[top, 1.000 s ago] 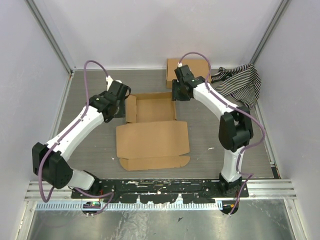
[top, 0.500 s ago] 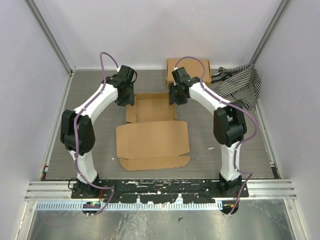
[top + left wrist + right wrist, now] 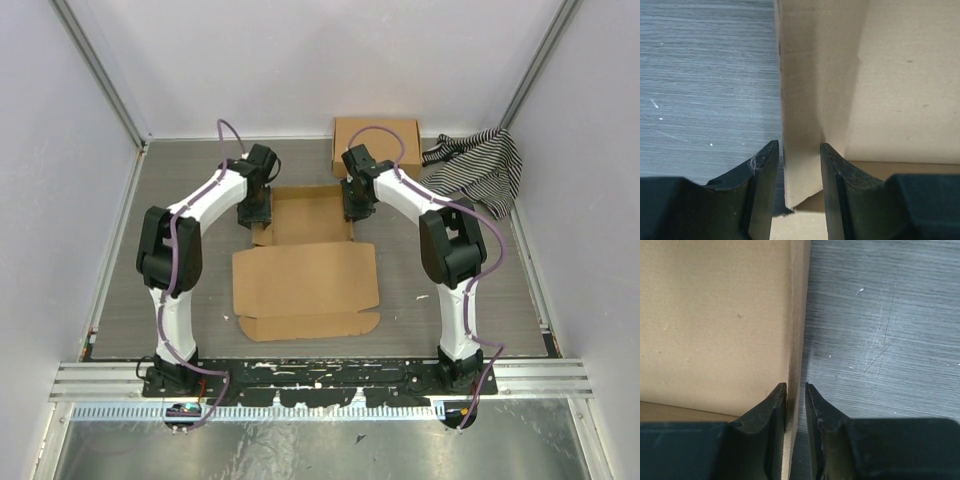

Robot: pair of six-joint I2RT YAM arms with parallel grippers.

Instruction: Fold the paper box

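The paper box (image 3: 305, 280) lies flat and open in the middle of the table, its shallow tray part at the far side and the wide lid panel nearer me. My left gripper (image 3: 255, 212) stands over the tray's left side flap (image 3: 802, 125), which leans between its open jaws with a thin gap on the left. At the tray's right side, my right gripper (image 3: 355, 208) has its jaws drawn narrow round the upright wall (image 3: 797, 315). In the wrist views the left gripper (image 3: 797, 150) and the right gripper (image 3: 795, 387) each straddle cardboard.
A ready-made flat brown box (image 3: 375, 140) rests at the far wall behind the right gripper. A black-and-white striped cloth (image 3: 480, 165) is bunched at the far right. Grey table (image 3: 880, 315) lies outside both tray walls.
The left arm has swung from the left to the tray's left flap and come down over it. The right gripper has shifted slightly toward me and lowered onto the right wall.
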